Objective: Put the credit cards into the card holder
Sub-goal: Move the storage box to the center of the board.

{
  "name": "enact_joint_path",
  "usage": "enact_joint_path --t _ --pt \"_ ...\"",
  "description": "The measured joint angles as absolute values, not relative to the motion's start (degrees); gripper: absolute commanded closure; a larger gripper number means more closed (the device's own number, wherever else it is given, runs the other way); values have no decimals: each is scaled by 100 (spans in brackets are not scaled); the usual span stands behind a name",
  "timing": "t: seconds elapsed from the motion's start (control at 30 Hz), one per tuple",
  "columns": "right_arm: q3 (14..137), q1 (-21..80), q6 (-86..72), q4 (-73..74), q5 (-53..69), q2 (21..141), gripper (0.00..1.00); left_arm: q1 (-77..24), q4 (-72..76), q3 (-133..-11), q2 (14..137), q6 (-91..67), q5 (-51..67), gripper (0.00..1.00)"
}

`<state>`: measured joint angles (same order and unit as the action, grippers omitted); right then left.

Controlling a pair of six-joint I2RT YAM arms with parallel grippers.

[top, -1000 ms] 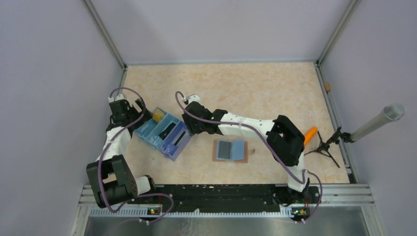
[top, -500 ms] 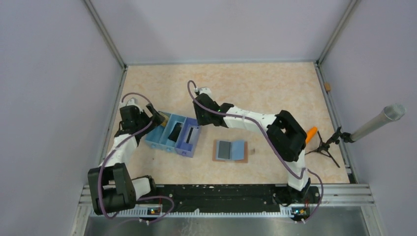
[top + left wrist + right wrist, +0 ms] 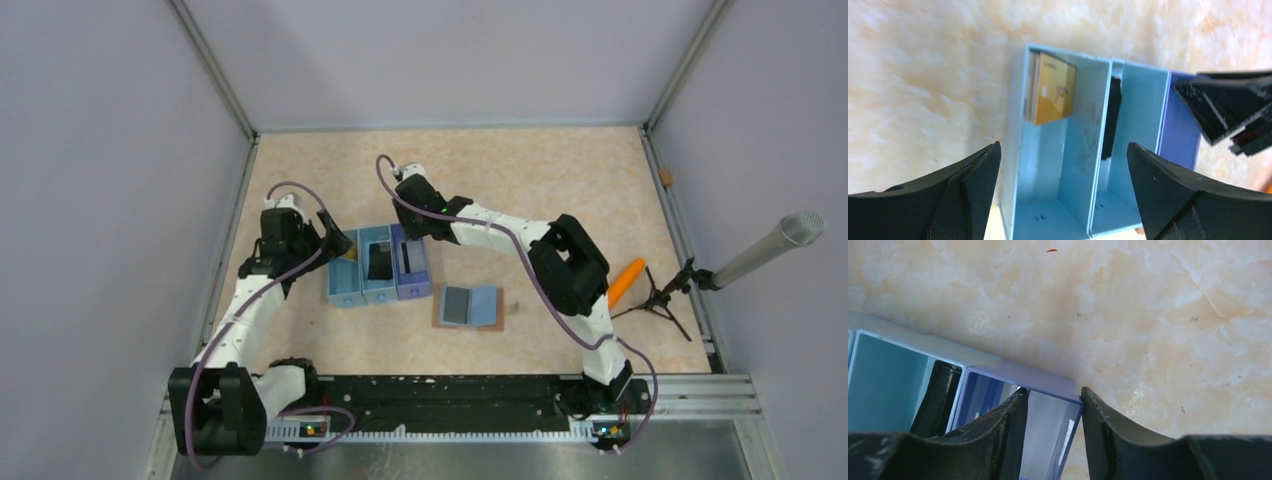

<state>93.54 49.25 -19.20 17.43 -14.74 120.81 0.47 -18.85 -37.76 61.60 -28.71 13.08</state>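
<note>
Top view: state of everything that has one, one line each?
blue box: upright, open-topped, three compartments.
left gripper: open, above the box.
right gripper: straddling box's purple end wall; grip unclear.
gold cards: stacked, leaning in left compartment.
black card: on edge in middle compartment.
card holder: unfolded, lying flat.

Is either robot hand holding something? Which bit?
The left gripper holds nothing, jaws open. The right gripper has its jaws astride the blue box at a purple corner wall; whether they pinch it cannot be told.
</note>
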Motion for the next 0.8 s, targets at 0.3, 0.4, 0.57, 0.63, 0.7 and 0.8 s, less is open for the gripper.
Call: enact_joint_path --t 0.3,0.4,0.57,0.63,0.7,0.8 --pt "9170 4925 -1621 1553 -1041 11902 43 49 -2062 -4202 6611 -2722 237 2" --pt "8844 4928 -1636 1525 -888 11522 41 49 -2062 -4202 6921 -2707 130 2" --pt "8414 4934 -1717 1382 -714 10816 41 47 -2064 -4296 7303 -2674 -23 4" --pt "8230 4932 -1761 1291 -674 10567 41 47 -2060 -4397 7472 -2633 -119 7" --pt "8086 4934 -1796 1271 -655 10366 40 47 -2056 -4458 7612 -2589 -200 11" --pt "7861 4934 -1850 1236 -663 10119 40 45 -2053 -4501 7703 -2567 -250 19"
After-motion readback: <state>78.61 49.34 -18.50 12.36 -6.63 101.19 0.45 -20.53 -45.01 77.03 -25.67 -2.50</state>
